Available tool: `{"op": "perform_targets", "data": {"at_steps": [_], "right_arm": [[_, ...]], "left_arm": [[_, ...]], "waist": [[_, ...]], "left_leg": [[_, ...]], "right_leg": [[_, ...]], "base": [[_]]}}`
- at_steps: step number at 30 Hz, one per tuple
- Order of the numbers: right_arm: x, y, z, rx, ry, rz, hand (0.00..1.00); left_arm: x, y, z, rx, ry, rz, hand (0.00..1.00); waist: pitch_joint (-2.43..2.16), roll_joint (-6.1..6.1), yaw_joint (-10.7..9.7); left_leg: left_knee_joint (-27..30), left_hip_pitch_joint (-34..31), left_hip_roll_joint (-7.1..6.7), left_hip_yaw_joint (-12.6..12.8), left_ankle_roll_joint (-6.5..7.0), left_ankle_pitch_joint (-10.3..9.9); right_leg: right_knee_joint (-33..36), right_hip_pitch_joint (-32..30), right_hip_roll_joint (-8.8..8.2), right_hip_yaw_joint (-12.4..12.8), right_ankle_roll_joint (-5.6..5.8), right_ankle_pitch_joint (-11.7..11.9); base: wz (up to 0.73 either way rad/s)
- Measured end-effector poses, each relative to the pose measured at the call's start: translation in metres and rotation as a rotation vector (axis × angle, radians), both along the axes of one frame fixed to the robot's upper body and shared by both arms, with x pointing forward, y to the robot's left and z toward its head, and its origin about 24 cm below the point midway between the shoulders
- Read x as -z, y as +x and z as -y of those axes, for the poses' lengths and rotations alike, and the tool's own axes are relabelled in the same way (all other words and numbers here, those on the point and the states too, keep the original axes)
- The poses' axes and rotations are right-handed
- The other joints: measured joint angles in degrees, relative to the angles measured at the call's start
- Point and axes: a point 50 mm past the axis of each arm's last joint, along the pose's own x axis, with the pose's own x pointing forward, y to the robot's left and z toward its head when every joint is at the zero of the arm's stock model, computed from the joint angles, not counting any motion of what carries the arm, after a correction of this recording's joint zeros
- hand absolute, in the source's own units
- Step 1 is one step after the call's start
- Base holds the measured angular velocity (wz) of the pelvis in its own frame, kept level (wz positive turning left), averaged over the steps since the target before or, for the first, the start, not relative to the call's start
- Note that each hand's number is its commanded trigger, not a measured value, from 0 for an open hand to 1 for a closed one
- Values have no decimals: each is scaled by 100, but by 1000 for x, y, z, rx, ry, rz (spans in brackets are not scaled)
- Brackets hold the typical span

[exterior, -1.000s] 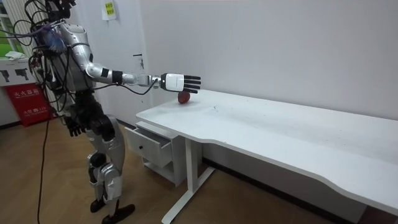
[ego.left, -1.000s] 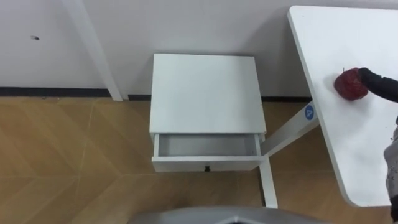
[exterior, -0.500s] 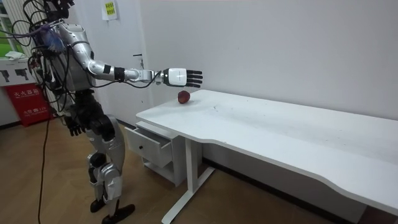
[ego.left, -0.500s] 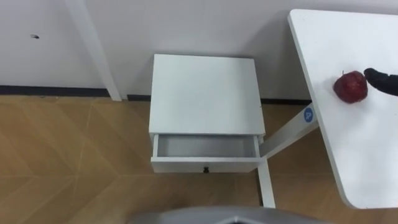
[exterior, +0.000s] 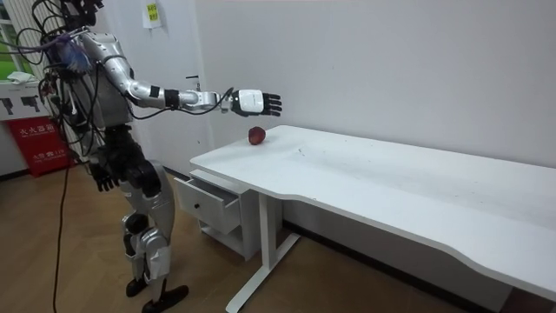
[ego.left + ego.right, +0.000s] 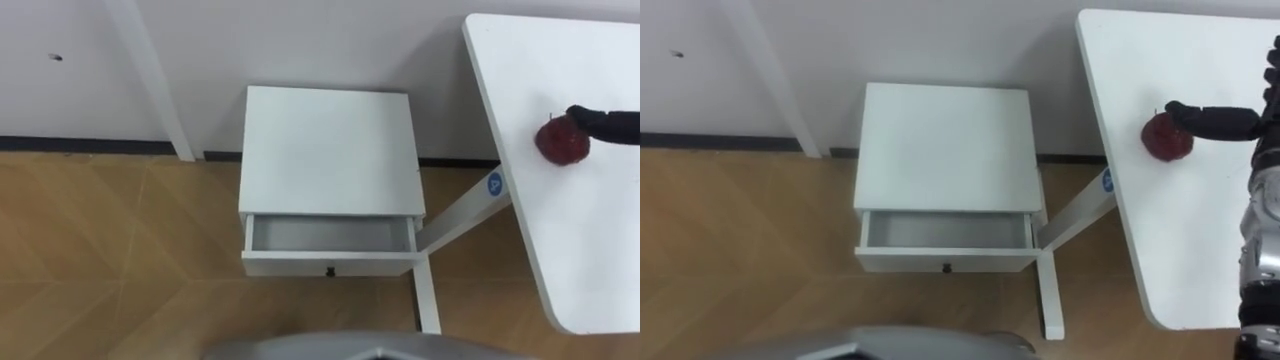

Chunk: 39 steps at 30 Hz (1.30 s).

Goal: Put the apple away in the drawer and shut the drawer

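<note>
Above the apple, outstretched right hand

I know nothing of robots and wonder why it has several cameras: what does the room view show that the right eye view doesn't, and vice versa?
Room view: the whole robot standing by the white table, left hand hanging at its hip, and clear air between the open right hand and the apple below it. Right eye view: the inside of the open drawer, which looks bare. Both: apple on the table, right hand over it, drawer pulled out.
</note>
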Motion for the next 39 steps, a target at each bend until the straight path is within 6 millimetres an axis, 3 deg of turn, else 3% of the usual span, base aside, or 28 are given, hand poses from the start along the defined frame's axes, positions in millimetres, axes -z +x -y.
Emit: {"op": "perform_targets", "data": {"at_steps": [11,17,21,22,23,24,26,27,39], "right_arm": [[29,7,-19,-168,12,-184,0],[40,3,-13,-138,28,-230,0],[52,-4,-12,-128,40,-292,0],[57,-7,-13,-130,47,-311,6],[61,-9,-14,-134,56,-335,22],[63,-10,-14,-136,59,-345,48],[62,-9,-14,-141,54,-333,76],[62,-9,-14,-139,53,-332,100],[64,-16,-11,-114,4,-333,100]], "left_arm": [[1,6,2,33,-18,4,0],[3,8,4,44,-24,5,0],[3,8,5,69,-23,-11,0],[4,8,5,77,-23,-14,0],[4,8,5,79,-23,-15,0],[4,8,5,82,-23,-16,0],[3,8,4,83,-18,-20,0],[3,8,3,84,-15,-20,0],[2,10,1,97,-14,-20,0]], "waist": [[19,151,183],[-14,47,269],[-4,17,303],[2,19,302],[7,26,303],[8,28,303],[17,54,298],[14,50,298],[-23,94,290]], "left_leg": [[-31,86,-1,-35,-5,3],[8,89,-2,-71,-8,5],[5,129,-5,-83,-8,5],[4,127,-5,-85,-8,5],[-4,121,-6,-89,-8,5],[-9,117,-7,-89,-8,5],[-19,116,-7,-90,-8,4],[-19,116,-7,-90,-8,4],[4,130,-5,-90,-12,4]], "right_leg": [[-19,78,2,-10,0,0],[-16,93,4,-36,0,0],[-14,139,2,-32,0,0],[-18,142,4,-34,0,0],[-21,142,3,-32,0,0],[-21,141,3,-32,0,0],[-29,144,4,-37,0,0],[-38,149,5,-38,0,0],[-97,210,4,-135,0,0]], "base": [[2],[1],[0],[0],[0],[0],[0],[0],[0]]}}
